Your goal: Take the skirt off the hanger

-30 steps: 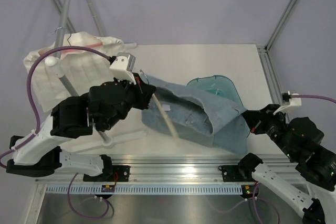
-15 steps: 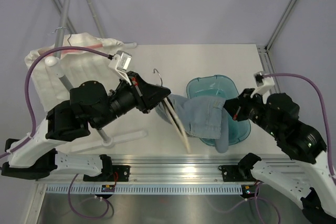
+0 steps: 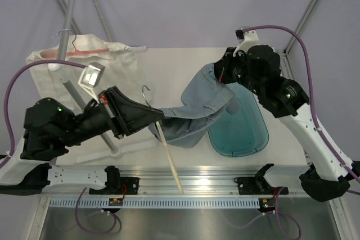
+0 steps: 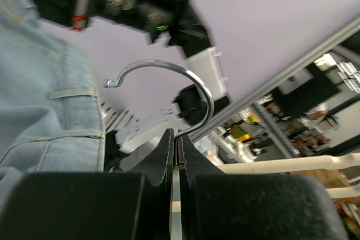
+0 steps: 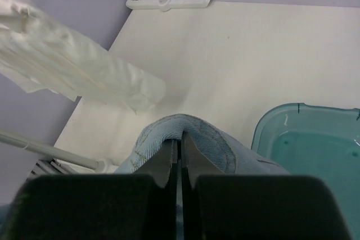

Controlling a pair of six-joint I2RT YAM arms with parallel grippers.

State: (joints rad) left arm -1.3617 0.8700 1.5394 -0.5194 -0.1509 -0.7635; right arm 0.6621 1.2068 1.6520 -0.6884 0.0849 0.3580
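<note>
Bringing skirt and hanger together looks to be the step in hand: the right gripper (image 3: pixel 220 75) is clamped on a fold of the denim skirt (image 3: pixel 197 105), held high over the teal bin (image 3: pixel 247 139), while the left gripper (image 3: pixel 159 116) is pinched on the hanger (image 3: pixel 169 158) just below its metal hook (image 4: pixel 157 62). The skirt's lower end lies bunched against the hanger; whether it is free I cannot tell. Next, I'd say, the right gripper must let go of the skirt and take the hanger's bar. Bare table (image 3: pixel 169 60) lies beyond, the white garment (image 3: pixel 112 66) crowds the left, and the hanger's wooden bar pokes past the near edge.
</note>
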